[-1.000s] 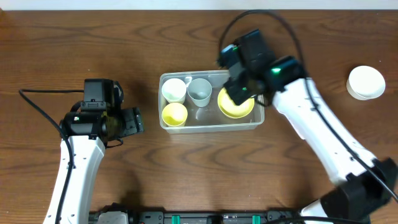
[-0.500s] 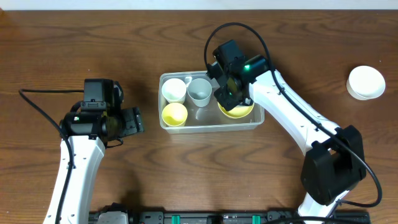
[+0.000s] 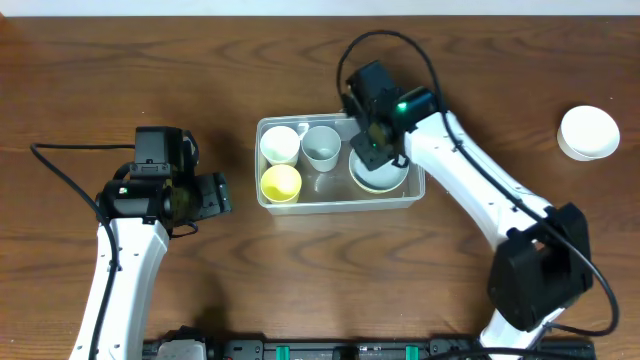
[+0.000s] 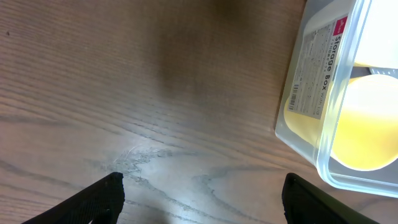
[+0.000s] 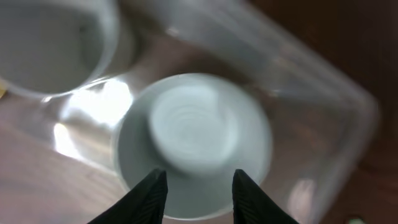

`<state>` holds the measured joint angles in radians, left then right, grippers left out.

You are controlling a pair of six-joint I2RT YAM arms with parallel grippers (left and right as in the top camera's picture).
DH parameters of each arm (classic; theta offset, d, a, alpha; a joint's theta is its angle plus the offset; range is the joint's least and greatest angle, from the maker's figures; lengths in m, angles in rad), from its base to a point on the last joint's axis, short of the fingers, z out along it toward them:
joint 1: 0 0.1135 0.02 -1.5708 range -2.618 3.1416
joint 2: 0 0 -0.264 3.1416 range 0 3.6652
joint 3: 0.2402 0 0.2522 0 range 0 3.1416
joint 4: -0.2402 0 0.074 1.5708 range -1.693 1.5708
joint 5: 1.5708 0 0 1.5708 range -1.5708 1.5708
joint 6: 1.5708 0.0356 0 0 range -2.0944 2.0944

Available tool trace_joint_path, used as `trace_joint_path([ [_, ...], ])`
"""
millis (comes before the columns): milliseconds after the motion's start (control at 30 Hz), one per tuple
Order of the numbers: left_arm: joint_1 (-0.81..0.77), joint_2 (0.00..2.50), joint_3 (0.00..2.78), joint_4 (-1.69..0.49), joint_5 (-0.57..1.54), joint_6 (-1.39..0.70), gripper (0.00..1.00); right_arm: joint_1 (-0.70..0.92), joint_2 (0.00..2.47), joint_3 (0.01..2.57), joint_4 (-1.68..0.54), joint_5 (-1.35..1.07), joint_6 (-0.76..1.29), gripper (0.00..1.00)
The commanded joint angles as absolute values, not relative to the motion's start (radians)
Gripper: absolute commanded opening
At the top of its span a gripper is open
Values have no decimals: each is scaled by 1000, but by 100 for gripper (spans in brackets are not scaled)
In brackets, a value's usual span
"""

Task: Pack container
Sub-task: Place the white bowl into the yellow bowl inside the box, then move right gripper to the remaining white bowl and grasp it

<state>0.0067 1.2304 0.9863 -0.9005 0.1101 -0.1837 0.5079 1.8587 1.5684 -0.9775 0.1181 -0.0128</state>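
The clear container [image 3: 338,203] stands mid-table. It holds a white cup [image 3: 280,145], a grey-white cup [image 3: 321,147], a yellow cup [image 3: 281,183] and a white bowl [image 3: 380,176] at its right end. My right gripper [image 3: 371,140] hovers just above that bowl [image 5: 193,140]; its fingers [image 5: 196,190] are apart with nothing between them, and the view is blurred. My left gripper [image 3: 216,193] is open and empty over bare wood [image 4: 208,208], left of the container [image 4: 311,93]. The yellow cup [image 4: 367,124] shows through the container's wall.
A second white bowl [image 3: 588,132] sits alone on the table at the far right. The grey-white cup [image 5: 50,50] stands close to the left of my right gripper. The container's wall [image 5: 323,87] lies to its right.
My right gripper moved down into the container's right end. A yellow bowl showed there before; a white bowl now lies on top of it. The left arm has not moved.
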Motion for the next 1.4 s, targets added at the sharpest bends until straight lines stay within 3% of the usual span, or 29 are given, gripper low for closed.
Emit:
trace_joint_path([
  [0,13,1229,984,-904,120,-192,81,416,1731,1626,-962,214,93,44],
  [67,13,1229,984,-904,120,-192,81,334,1687,1653,-941,213,121,57],
  [300,13,1229,984,-904,120,-193,81,-38,1674,1695,-893,208,126,63],
  [533,13,1229,984,-904,120,-193,81,-299,1830,1695,-870,88,93,62],
  [1167,13,1229,984,-919,120,-193,81,-378,2197,1695,-822,153,70,66],
  [1267,13,1229,984,-919,120,-193,81,-380,2207,1695,-822,154,70,59],
  [1367,13,1229,984,-919,120,-193,81,-381,2207,1695,-819,154,70,41],
])
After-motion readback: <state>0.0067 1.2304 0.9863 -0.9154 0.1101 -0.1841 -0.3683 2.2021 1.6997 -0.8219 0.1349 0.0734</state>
